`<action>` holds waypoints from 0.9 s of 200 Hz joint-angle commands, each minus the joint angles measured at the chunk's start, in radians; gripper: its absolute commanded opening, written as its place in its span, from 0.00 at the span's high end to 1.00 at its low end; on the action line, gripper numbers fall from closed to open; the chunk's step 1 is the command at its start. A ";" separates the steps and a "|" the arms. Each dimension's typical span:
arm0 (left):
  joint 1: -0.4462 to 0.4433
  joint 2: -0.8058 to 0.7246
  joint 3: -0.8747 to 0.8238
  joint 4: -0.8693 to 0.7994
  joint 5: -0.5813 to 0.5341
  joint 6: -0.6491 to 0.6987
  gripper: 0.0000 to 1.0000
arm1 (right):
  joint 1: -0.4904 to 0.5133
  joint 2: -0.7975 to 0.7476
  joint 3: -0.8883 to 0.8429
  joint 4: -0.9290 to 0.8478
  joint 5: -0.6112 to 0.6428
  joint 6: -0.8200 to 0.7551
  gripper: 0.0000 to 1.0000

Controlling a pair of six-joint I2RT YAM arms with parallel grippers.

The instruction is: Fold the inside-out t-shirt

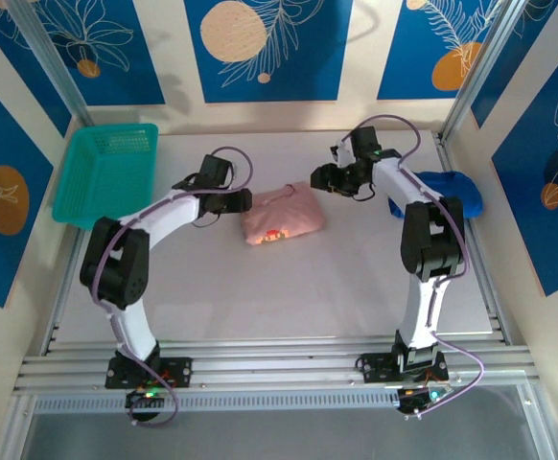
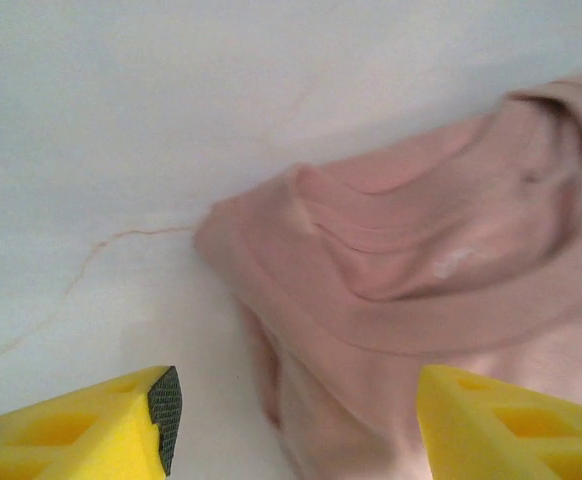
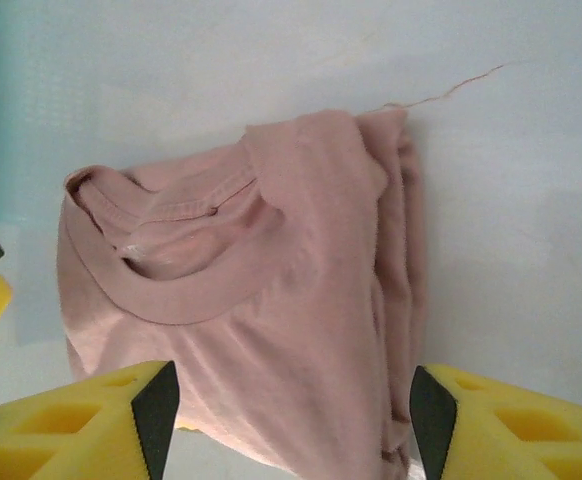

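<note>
- L tool [image 2: 296,420]: yellow fingers [image 2: 121,425] spread wide, released, nothing held. In top view it [image 1: 244,203] sits just at the left edge of the inside-out t-shirt [image 1: 284,216].
- R tool [image 3: 289,415]: also spread and released, holding nothing. It hovers over the shirt's folded side; from above it [image 1: 322,180] is near the shirt's far right corner.
- T-shirt [image 3: 271,280]: compact pink bundle mid-surface, between both tools. Collar faces up, w/ a pale tag patch inside the neck [image 2: 451,262]. Several layers are stacked along one edge.
- Progress, my read: folding looks mostly done. Sleeves are tucked out of sight and the shape is roughly rectangular.
- Left to do, prob.: a tidy-up at most. The edges are a bit puffy, one corner [image 2: 216,225] sticks out, and a loose thread [image 2: 71,270] trails off it.
- Can't tell from the pics whether it's inside-out or right way round.
- Surface [image 1: 289,287]: pale grey-white, smooth and matte, w/ aluminium rails at the near edge.
- Other items: teal basket [image 1: 106,172] at far left, well apart from the shirt. Royal-blue garment [image 1: 447,187] lies bunched at far right, behind the R arm.
- Room: cream walls w/ blue panels, leaf line-art and orange discs. Metal frame posts in the corners.
</note>
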 commanded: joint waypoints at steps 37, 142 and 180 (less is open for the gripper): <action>-0.010 0.132 0.098 0.037 0.259 -0.039 0.38 | 0.024 0.141 0.020 0.030 -0.079 0.068 0.32; 0.018 0.245 0.159 0.029 0.243 -0.036 0.37 | 0.093 0.276 0.060 0.043 -0.117 0.086 0.31; 0.022 0.160 0.182 -0.035 0.193 -0.005 0.36 | 0.100 0.290 0.062 0.055 -0.119 0.097 0.49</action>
